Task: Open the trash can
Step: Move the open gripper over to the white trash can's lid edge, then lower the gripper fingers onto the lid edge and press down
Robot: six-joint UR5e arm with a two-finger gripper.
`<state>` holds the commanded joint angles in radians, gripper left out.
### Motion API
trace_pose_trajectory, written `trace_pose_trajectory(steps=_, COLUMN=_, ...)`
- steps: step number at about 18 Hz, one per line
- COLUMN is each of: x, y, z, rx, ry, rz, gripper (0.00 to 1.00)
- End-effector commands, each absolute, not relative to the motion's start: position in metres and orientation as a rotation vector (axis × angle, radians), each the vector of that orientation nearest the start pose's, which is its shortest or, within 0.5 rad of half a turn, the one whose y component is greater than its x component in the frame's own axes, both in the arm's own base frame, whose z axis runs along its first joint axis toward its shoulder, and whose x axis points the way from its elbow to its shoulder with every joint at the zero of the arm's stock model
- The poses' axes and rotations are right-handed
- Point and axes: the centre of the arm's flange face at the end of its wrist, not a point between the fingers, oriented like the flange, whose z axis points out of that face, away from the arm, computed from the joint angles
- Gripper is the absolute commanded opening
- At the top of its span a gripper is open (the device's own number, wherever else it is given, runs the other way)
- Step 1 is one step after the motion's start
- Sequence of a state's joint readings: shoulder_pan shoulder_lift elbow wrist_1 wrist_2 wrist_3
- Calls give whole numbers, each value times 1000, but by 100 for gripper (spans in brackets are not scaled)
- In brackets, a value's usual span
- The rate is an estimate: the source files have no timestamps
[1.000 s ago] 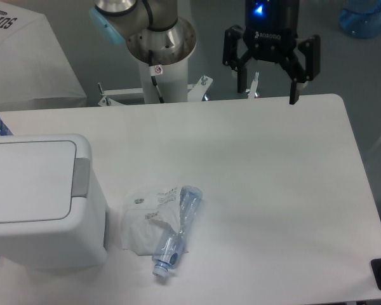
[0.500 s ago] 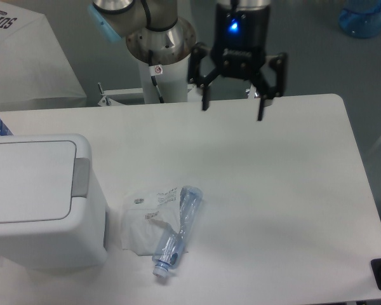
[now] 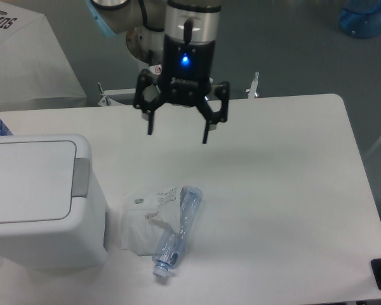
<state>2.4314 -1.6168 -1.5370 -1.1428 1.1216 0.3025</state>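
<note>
- White and rounded at its corners, the flat rectangular table [image 3: 286,190] fills most of what we see, with grey floor beyond its far edge.
- At nine o'clock on the table we find the large boxy white plastic trash can [image 3: 44,200], its rounded corners plain to see and its left part cut off by the picture's edge.
- We see its flat rectangular lid [image 3: 25,181] lying closed, flush with the body.
- On the lid's right edge, at three o'clock from the lid's middle, sits the grey push-button tab [image 3: 81,177].
- At twelve o'clock over the table hangs the black two-finger gripper [image 3: 178,130], a blue light glowing on its body, mounted under a silver wrist.
- We see its jaws spread wide apart with nothing between them, the fingertips pointing down and off the tabletop.
- The gripper is well apart from the trash can, at about two o'clock from the grey tab.
- Near six o'clock on the table lies a crumpled white paper wrapper [image 3: 143,222], just beside the trash can's right wall.
- A clear plastic bottle [image 3: 178,232] lies on its side across the wrapper's right part, touching it, its cap end pointing toward seven o'clock.
</note>
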Motion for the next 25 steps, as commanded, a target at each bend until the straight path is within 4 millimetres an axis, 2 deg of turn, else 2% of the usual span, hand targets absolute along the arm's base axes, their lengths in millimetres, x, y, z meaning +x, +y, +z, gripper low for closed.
trace_pose_trajectory(steps=4, x=-288, y=498, z=520, rx=-2476, ry=-672, rz=-276, gripper=100)
trace_pose_trajectory(steps=8, x=-273, y=522, z=507, rx=-2484, ry=-605, rz=-279, gripper=100)
trace_pose_trajectory(steps=13, x=-263, y=537, z=497, rx=-2491, ry=-567, rz=-285, gripper=100)
trace_pose_trajectory(steps=25, x=-260, y=546, z=485, rx=-2509, ry=-571, rz=-308, gripper=100)
